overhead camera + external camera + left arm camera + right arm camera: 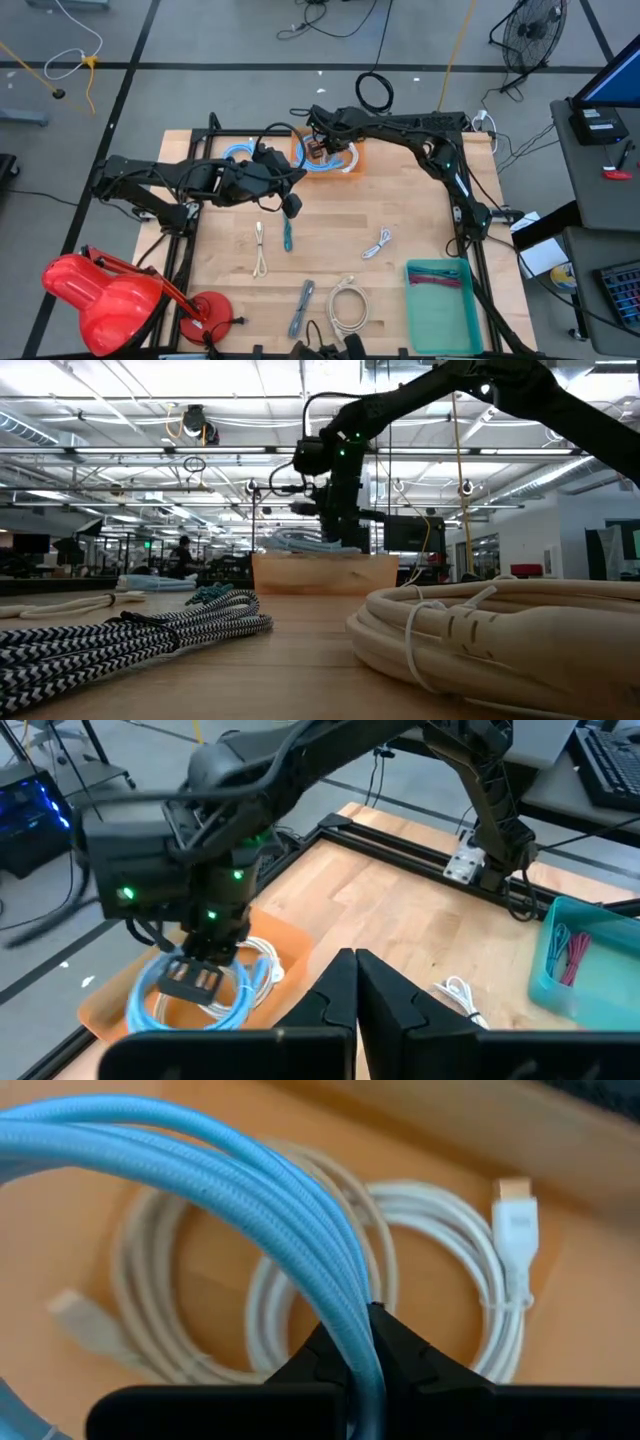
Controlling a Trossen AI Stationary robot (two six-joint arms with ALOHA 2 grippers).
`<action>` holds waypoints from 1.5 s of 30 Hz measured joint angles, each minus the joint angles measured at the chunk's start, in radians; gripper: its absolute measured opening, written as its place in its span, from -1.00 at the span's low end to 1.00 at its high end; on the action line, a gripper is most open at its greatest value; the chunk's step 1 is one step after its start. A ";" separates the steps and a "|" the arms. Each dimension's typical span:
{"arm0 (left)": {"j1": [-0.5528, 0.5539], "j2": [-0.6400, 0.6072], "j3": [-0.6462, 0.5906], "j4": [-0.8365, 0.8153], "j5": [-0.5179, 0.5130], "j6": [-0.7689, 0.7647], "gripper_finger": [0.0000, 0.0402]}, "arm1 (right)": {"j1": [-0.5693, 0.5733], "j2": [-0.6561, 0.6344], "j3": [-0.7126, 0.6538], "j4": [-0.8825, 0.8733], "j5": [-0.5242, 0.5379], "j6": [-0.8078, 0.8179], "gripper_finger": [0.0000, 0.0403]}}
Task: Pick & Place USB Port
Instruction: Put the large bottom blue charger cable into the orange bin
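1. Table [420,215]: orange tray [352,160] at the back, teal bin [440,325] at the front right.
2. Right gripper [368,1342] over the tray, clenched on the blue cable [230,1190].
3. Left gripper [356,982] mid-table, clenched, holding nothing.
4. White cables [470,1295] lie coiled in the tray.

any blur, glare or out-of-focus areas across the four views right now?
Low view: white coiled cable and zigzag-braided cable up close look soft, ceiling lights glare. Right wrist view: blue cable pinched in the right gripper is sharp, white cables behind soft. Left wrist view: right arm's wrist smeared, orange tray clear. High view: even light, no glare.
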 joint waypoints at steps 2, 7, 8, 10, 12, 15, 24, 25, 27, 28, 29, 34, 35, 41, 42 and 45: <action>0.000 0.000 0.000 -0.012 0.000 -0.001 -0.94 | 0.003 0.000 -0.025 0.014 0.003 0.011 -0.97; 0.000 0.000 0.000 -0.028 0.000 -0.002 -0.86 | 0.005 0.000 -0.036 0.054 -0.020 0.029 -0.97; 0.000 0.000 0.000 -0.031 0.000 -0.003 -0.85 | 0.007 0.000 -0.036 0.061 -0.020 0.035 -0.97; 0.000 0.000 0.000 -0.041 0.000 -0.003 -0.85 | 0.009 0.000 -0.036 0.071 -0.020 0.043 -0.97; 0.000 0.000 0.000 -0.045 0.000 -0.003 -0.86 | 0.010 0.000 -0.036 0.072 -0.020 0.046 -0.97; 0.000 0.000 0.000 -0.049 0.000 -0.004 -0.89 | 0.009 0.000 -0.036 0.071 -0.021 0.046 -0.97; 0.000 0.000 0.000 -0.071 0.002 -0.025 -0.97 | 0.007 0.000 -0.036 0.053 0.003 0.045 -0.92; 0.000 0.000 0.000 -0.071 0.002 -0.030 -0.96 | 0.005 0.000 -0.036 0.052 0.002 0.042 -0.89; 0.000 0.000 0.000 -0.071 0.003 -0.033 -0.91 | 0.003 0.000 -0.036 0.051 0.000 0.038 -0.81; 0.000 0.000 0.000 -0.071 0.003 -0.035 -0.89 | 0.003 0.000 -0.036 0.051 0.000 0.038 -0.78; 0.000 0.000 0.000 -0.071 0.003 -0.035 -0.88 | 0.003 0.000 -0.036 0.051 -0.001 0.038 -0.74; 0.000 0.000 0.000 -0.071 0.003 -0.048 -0.84 | 0.003 0.000 -0.036 0.051 -0.027 0.020 -0.62; 0.000 0.000 0.000 -0.071 0.003 -0.049 -0.85 | 0.003 0.000 -0.036 0.049 -0.026 0.019 -0.60; -0.005 0.000 0.000 -0.070 0.003 -0.049 -0.91 | 0.004 0.000 -0.036 0.021 -0.023 0.007 -0.57; -0.007 0.000 0.000 -0.070 0.003 -0.048 -0.93 | 0.002 0.000 -0.036 0.004 -0.023 0.002 -0.58; -0.009 0.000 0.000 -0.069 0.003 -0.045 -0.97 | -0.004 0.000 -0.036 -0.070 -0.013 0.012 -0.67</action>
